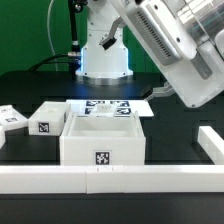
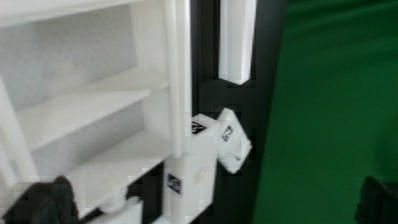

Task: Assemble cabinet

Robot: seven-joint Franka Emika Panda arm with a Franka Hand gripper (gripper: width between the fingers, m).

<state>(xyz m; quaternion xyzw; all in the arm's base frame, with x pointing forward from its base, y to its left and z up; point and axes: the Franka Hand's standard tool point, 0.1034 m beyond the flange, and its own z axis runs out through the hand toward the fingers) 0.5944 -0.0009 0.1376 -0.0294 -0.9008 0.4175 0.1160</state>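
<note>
One cabinet (image 1: pixel 85 145) | cropped in wrist view | jaws spread, mostly out of frame

Place: robotics lab bench.
Table (image 1: pixel 30 92): black top, closed by a white rail (image 1: pixel 110 180) at 6 o'clock, exterior view.
Arm (image 1: pixel 105 55): white robot arm stands at 12 o'clock of the table.
Backdrop: green sheet (image 2: pixel 338 80) past the black table edge, wrist view.
Tags: black-and-white squares on the marker board (image 1: pixel 108 105), cabinet (image 1: pixel 78 150) and small blocks (image 1: pixel 45 118).
</note>
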